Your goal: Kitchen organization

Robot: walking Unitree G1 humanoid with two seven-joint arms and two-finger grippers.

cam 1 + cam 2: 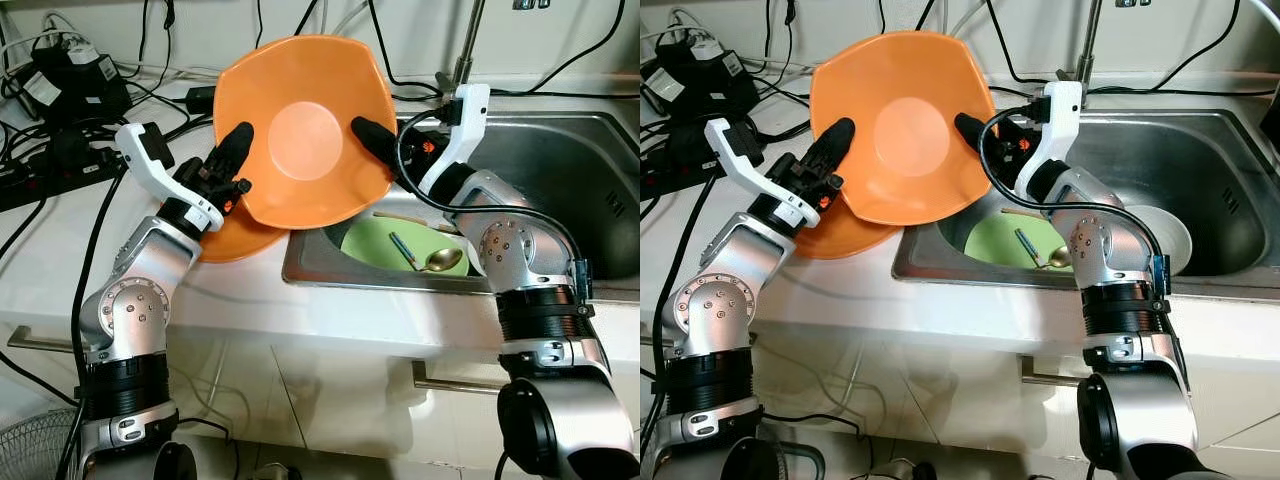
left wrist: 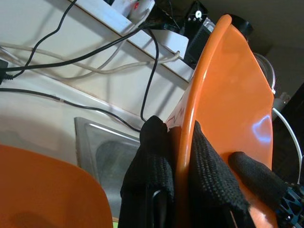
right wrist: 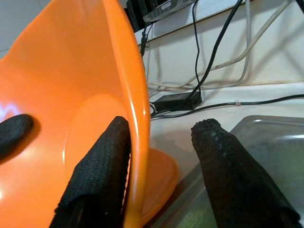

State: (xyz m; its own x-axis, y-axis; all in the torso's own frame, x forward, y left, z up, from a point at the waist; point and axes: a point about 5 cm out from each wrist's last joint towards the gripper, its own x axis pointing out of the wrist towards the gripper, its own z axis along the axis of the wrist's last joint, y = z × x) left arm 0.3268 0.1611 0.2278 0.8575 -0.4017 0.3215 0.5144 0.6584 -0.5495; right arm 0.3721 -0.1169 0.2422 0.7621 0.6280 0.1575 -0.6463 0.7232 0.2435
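Note:
A large orange bowl (image 1: 300,130) is held up on edge above the counter, beside the sink, its hollow facing me. My left gripper (image 1: 234,152) is shut on its left rim, one finger (image 2: 209,175) inside and one finger (image 2: 149,166) behind. My right gripper (image 1: 372,138) straddles the right rim and stands open: one finger (image 3: 99,166) lies against the bowl's inside, the other finger (image 3: 232,175) is well apart from the outside. A second orange dish (image 1: 235,238) lies on the counter under the raised bowl.
The steel sink (image 1: 560,170) holds a green plate (image 1: 380,245) with a spoon (image 1: 440,262) and a thin utensil, plus a white bowl (image 1: 1165,235). A faucet (image 1: 465,50) rises behind. Power adapters and cables (image 1: 60,90) crowd the counter's back left.

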